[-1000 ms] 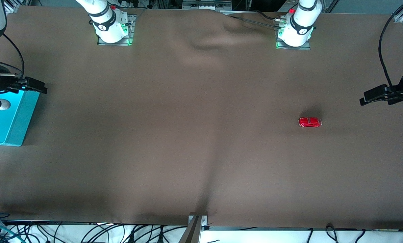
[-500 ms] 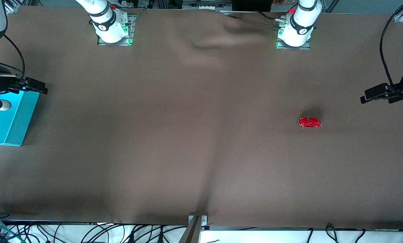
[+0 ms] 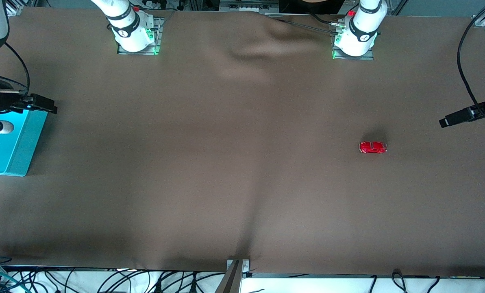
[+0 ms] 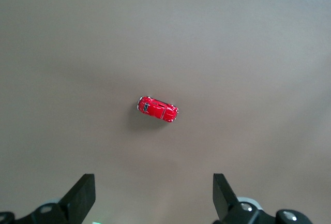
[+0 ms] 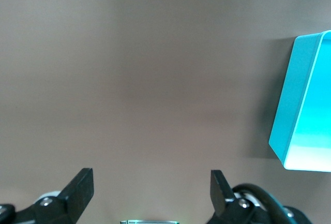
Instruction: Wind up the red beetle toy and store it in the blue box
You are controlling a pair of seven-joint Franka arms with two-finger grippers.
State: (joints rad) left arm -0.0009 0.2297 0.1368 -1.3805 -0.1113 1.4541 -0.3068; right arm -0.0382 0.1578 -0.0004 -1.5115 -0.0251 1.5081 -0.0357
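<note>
The red beetle toy [image 3: 372,147] lies on its wheels on the brown cloth, toward the left arm's end of the table. It also shows in the left wrist view [image 4: 158,109], well apart from the fingers. My left gripper [image 3: 455,117] hangs open and empty in the air beside the toy, at the table's end; its jaws [image 4: 153,198] stand wide. The blue box [image 3: 27,142] sits at the right arm's end, and its wall shows in the right wrist view [image 5: 295,94]. My right gripper [image 3: 47,106] is open and empty over the box's rim [image 5: 151,190].
The brown cloth [image 3: 242,162] covers the whole table, with a few wrinkles near the arm bases. A black cable [image 3: 462,61] hangs by the left arm. Cables lie along the table's edge nearest the front camera.
My left gripper has turned and drawn slightly toward its own end of the table. The toy, the box and the right gripper have not moved.
</note>
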